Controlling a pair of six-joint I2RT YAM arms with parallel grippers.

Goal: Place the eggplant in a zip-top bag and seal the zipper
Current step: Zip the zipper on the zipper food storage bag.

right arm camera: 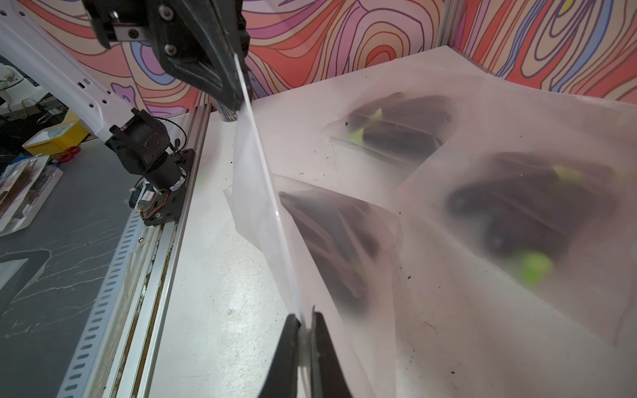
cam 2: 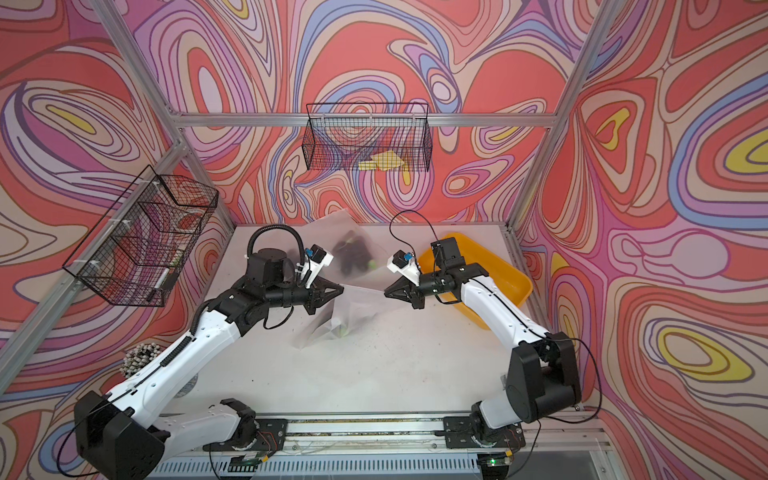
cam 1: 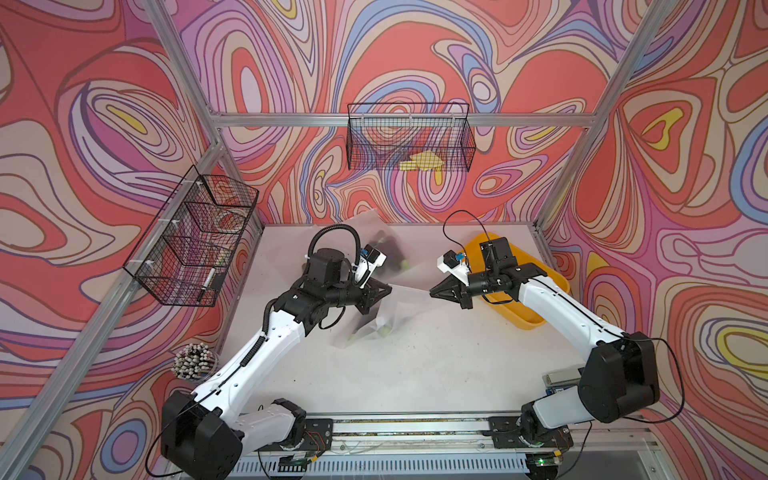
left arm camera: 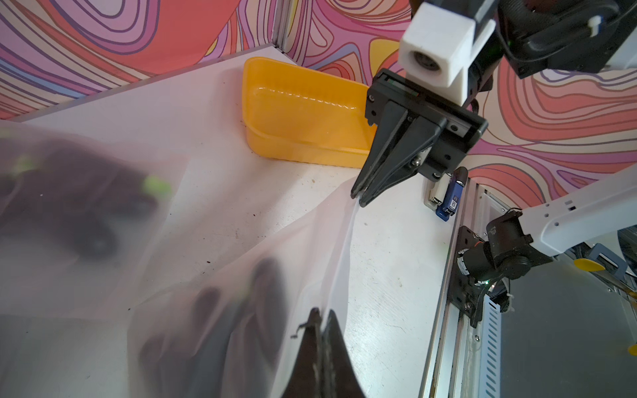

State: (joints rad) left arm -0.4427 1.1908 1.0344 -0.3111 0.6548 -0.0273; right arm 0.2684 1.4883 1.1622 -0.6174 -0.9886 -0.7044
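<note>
A frosted zip-top bag (cam 1: 380,320) (cam 2: 332,320) hangs between my two grippers, its bottom resting on the table. Its top zipper edge (right arm camera: 272,193) (left arm camera: 344,241) is stretched taut from one gripper to the other. Dark purple eggplants (left arm camera: 267,275) (right arm camera: 331,248) show blurred through the plastic inside it. My left gripper (cam 1: 390,286) (cam 2: 343,286) (left arm camera: 322,312) (right arm camera: 238,103) is shut on one end of that edge. At the opposite end, my right gripper (cam 1: 432,293) (cam 2: 385,293) (right arm camera: 305,318) (left arm camera: 356,201) is shut on it too.
Other frosted bags with eggplants (cam 1: 386,245) (right arm camera: 517,206) lie at the back of the table. A yellow tub (cam 1: 555,278) (left arm camera: 303,113) sits under my right arm. Wire baskets (cam 1: 195,245) (cam 1: 409,137) hang on the walls. A pen cup (cam 1: 193,361) stands front left.
</note>
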